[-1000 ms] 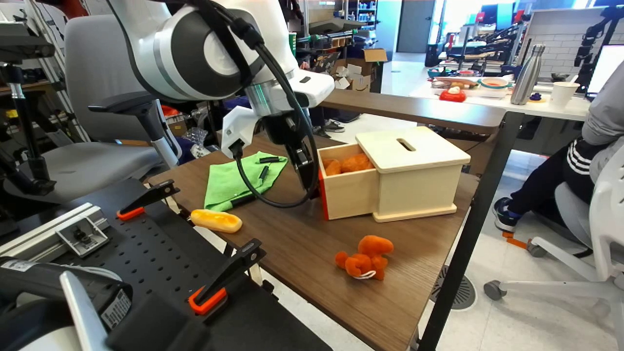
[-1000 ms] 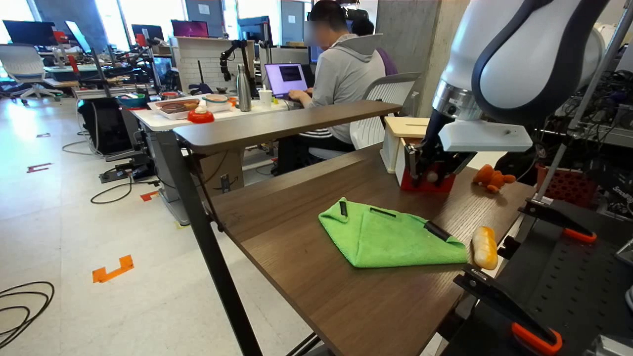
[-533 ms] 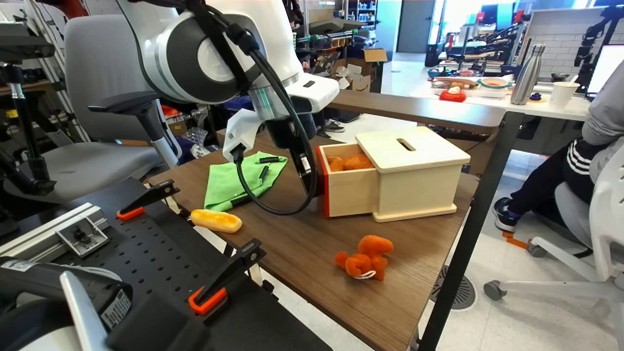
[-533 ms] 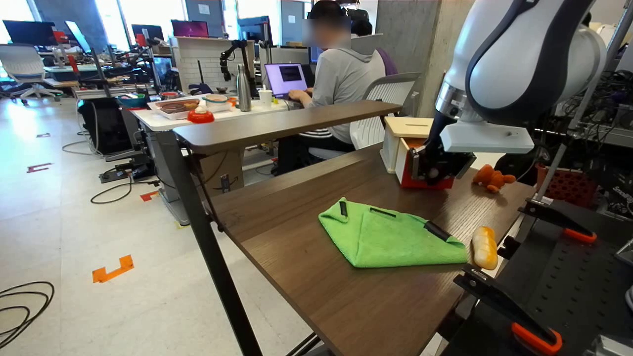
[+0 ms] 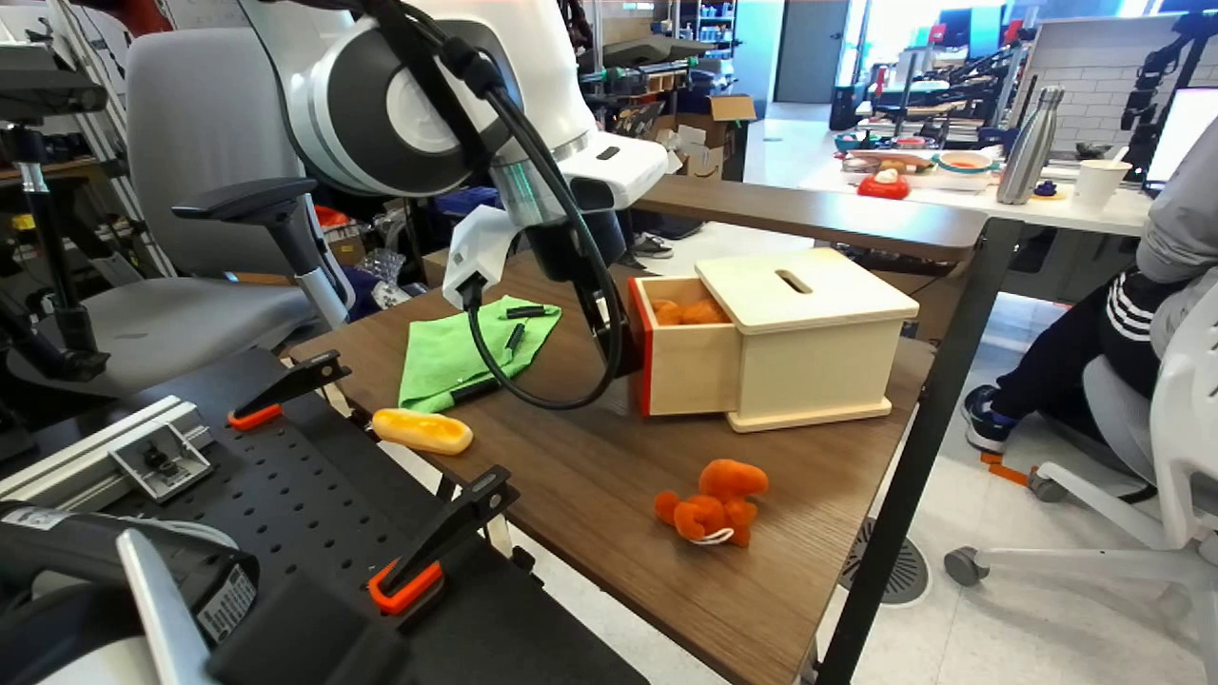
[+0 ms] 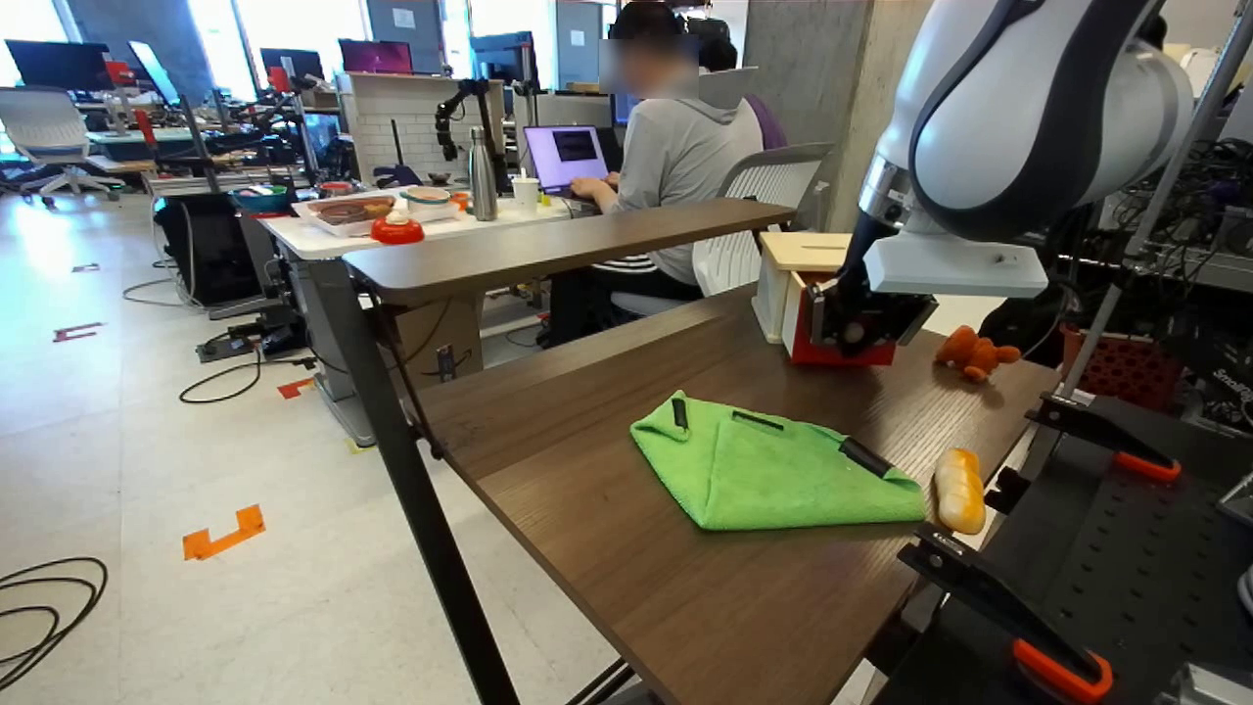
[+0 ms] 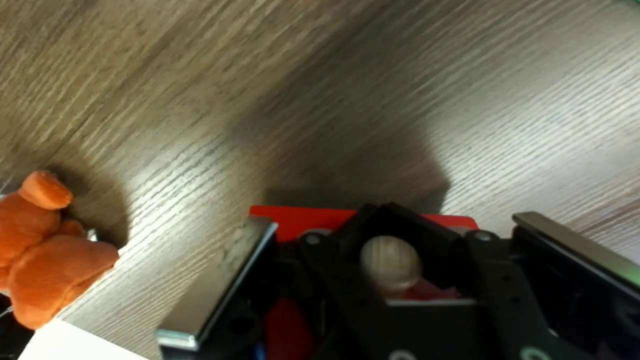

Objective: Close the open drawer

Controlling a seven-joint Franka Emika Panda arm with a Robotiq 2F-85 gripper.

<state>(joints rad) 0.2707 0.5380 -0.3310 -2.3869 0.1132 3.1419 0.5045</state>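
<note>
In an exterior view, the red-fronted drawer (image 5: 693, 376) juts toward nine o'clock from the slotted-lid wooden box (image 5: 818, 371); the Robotiq gripper (image 6: 867, 328) stands with fingers (image 7: 217, 283) nearly closed, a round knob (image 7: 391, 261) gripped between them.

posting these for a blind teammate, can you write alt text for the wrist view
A black gripper, jaws nearly shut, covers much of the drawer's red front from view, with a round pale knob showing amid its dark parts. An orange plush toy, cut off by the left edge, lies on a brown wood-grain tabletop.
</note>
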